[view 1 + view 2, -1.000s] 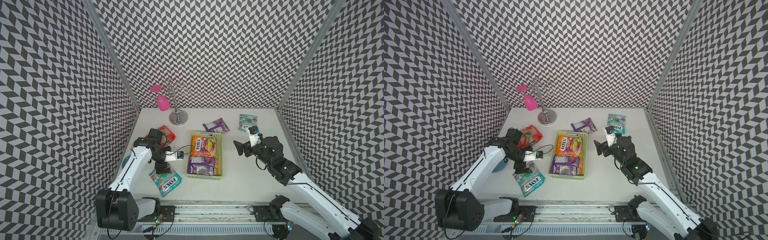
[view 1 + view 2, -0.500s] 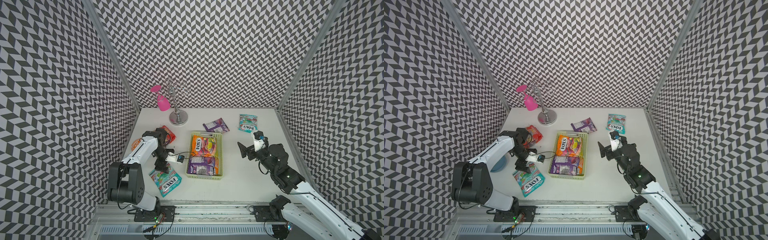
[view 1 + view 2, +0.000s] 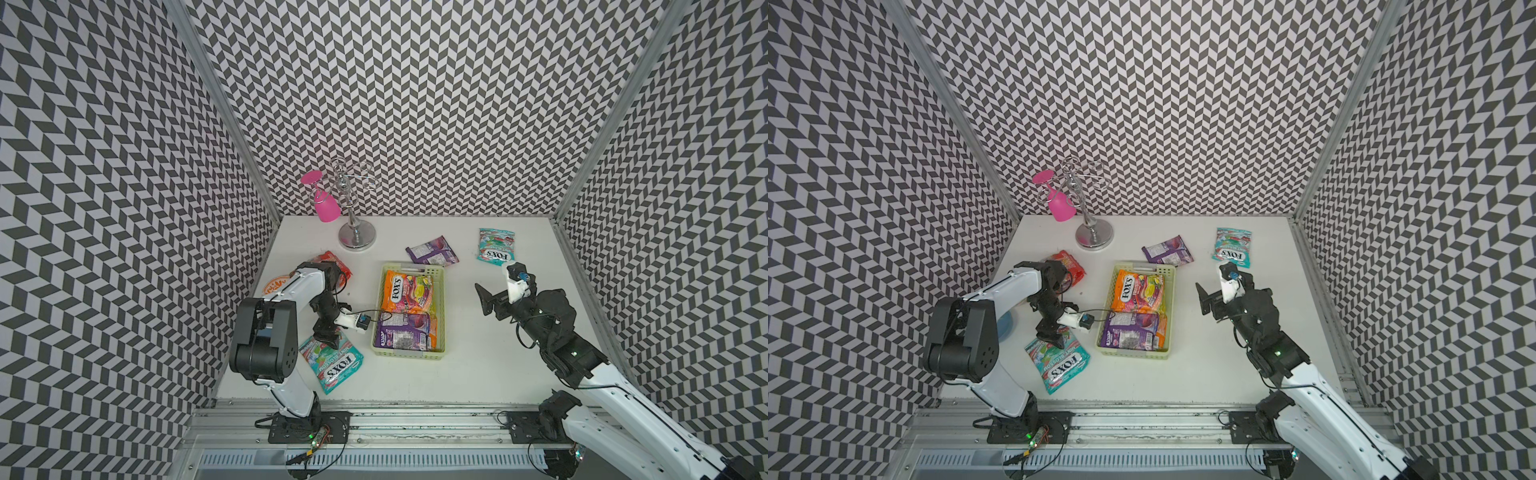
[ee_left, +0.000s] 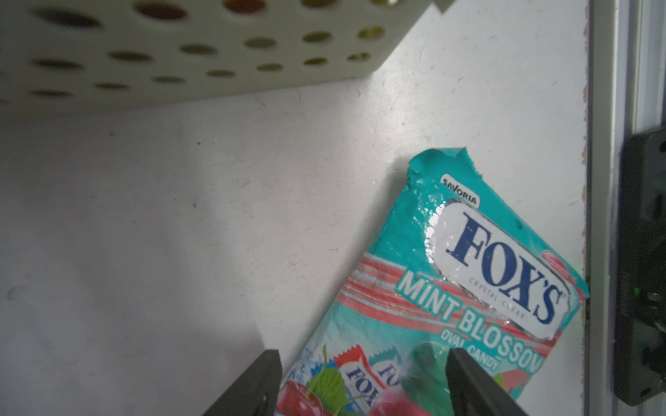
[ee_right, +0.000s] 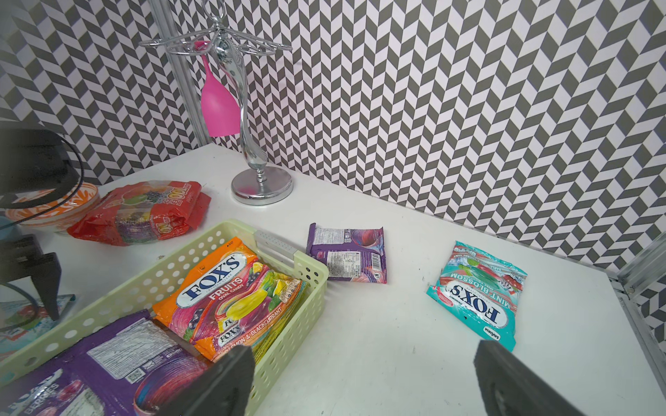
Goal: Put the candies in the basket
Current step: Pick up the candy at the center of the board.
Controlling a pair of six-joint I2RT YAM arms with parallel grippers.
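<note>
A: Where are the sweets?

B: At least three bags lie in the green basket (image 3: 439, 291) at the middle of the counter (image 3: 478, 374). The orange bag (image 5: 230, 295) at its 12 o'clock end reads "FOX'S FRUITS OVAL CANDY", with "& BLACKCURRANT" lower down. The purple bag (image 5: 119, 360) at the 6 o'clock end lies partly back side up, and only "BERRIES" can be read.

A: And outside the basket?

B: There are four, taking the basket as the dial's centre in both top views. A teal bag (image 4: 497, 259) at 8 o'clock reads "SAVORIA", "FOX'S CRYSTAL CLEAR", "MINT BLOSSOM", "OVAL CANDY". A crumpled red bag (image 5: 144, 212) at 10 o'clock has print I cannot make out. A small purple bag (image 5: 347, 257) at 1 o'clock, just beside the rim, shows its back label, too fine to read. A second teal bag (image 5: 475, 291) at 2 o'clock reads "FOX'S MINT BLOSSOM".

A: What about the left end effector (image 4: 362, 356)?

B: Its jaws stand apart above the fruit-picture end of the 8 o'clock teal bag, and nothing is pinched between them.

A: And the right end effector (image 5: 364, 349)?

B: It is spread wide at 3 o'clock above the counter, holding nothing.
</note>
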